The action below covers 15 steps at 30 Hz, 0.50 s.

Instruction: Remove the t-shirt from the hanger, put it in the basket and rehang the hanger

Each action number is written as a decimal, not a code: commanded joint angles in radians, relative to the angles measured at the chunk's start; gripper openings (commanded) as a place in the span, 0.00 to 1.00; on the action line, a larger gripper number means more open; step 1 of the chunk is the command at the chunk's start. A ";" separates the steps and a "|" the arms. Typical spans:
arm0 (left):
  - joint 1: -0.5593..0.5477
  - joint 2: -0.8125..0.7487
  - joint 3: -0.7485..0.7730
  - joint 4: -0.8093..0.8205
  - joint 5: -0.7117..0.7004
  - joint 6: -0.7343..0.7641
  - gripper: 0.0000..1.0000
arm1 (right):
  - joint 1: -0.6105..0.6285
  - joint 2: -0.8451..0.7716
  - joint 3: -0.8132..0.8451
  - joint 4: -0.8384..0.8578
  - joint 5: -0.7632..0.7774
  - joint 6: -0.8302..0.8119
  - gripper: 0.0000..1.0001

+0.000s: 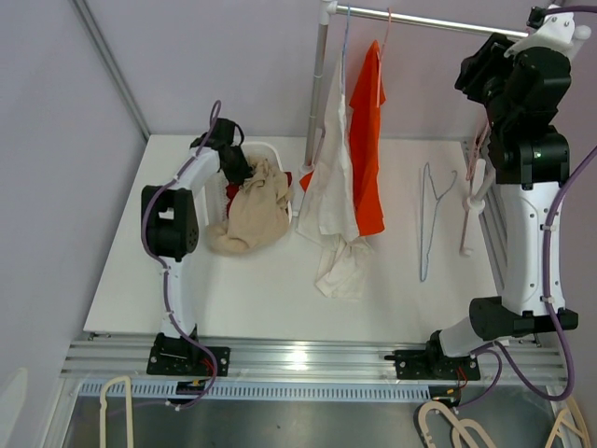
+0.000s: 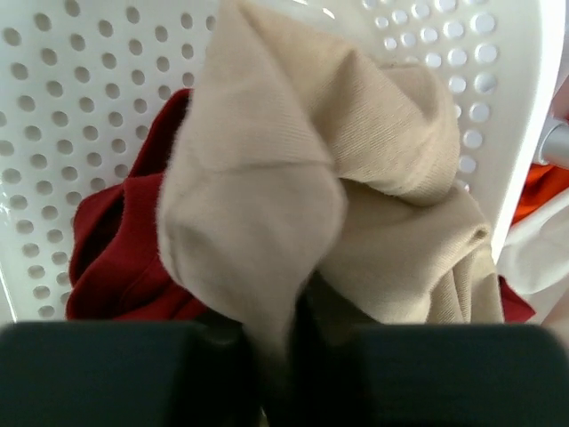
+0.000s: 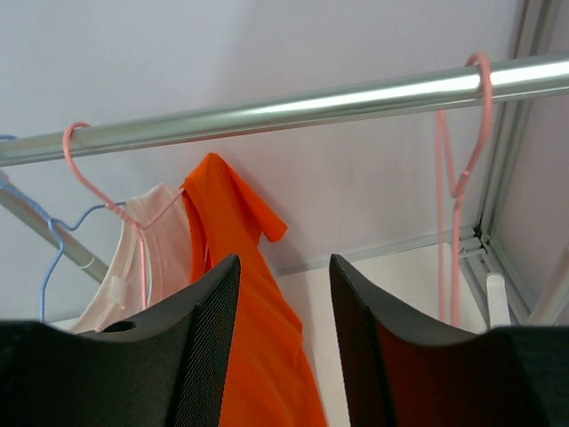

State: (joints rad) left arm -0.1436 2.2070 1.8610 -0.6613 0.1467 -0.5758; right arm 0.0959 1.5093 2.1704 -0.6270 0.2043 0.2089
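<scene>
The beige t-shirt (image 1: 250,213) is off any hanger. It lies in a heap over the front rim of the white basket (image 1: 272,149), at the back left of the desk (image 1: 261,299). Part of it hangs down onto the desk.

The left pincer (image 2: 276,342) is low over the basket. Its two dark fingers are almost together. A fold of the beige t-shirt sits in the thin gap between them, so it is pinching the shirt. Under the shirt, a red cloth (image 2: 116,258) lies inside the basket, against the wall with the round holes.

The right pincer (image 3: 284,267) is held high up, just under the shiny rail (image 3: 293,108). Its fingers are apart, and nothing is between them.

A pink hanger (image 3: 440,178) hangs on the rail at the right end. It has no clothes on it. Further left on the rail hang an orange shirt (image 3: 227,209) and a cream shirt (image 3: 160,222), side by side and touching. The cream one reaches all the way down to the desk.

One more thin hanger (image 1: 423,233) lies flat on the desk, between the hanging shirts and the right arm.
</scene>
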 commanded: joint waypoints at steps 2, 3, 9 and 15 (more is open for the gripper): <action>0.006 -0.043 0.073 -0.078 -0.033 0.028 0.31 | 0.036 0.049 0.054 -0.195 0.000 0.030 0.50; 0.006 -0.040 0.095 -0.086 -0.018 0.027 0.36 | 0.057 0.045 0.027 -0.215 0.006 0.041 0.50; -0.007 -0.127 0.063 -0.101 -0.053 0.013 0.99 | 0.246 -0.099 -0.384 -0.205 0.103 0.061 0.54; -0.073 -0.421 -0.155 -0.015 -0.236 0.056 0.99 | 0.281 -0.288 -0.641 -0.206 0.138 0.112 0.60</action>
State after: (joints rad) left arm -0.1772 1.9862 1.7493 -0.7128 0.0002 -0.5480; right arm 0.3805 1.3655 1.5429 -0.8417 0.2874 0.2829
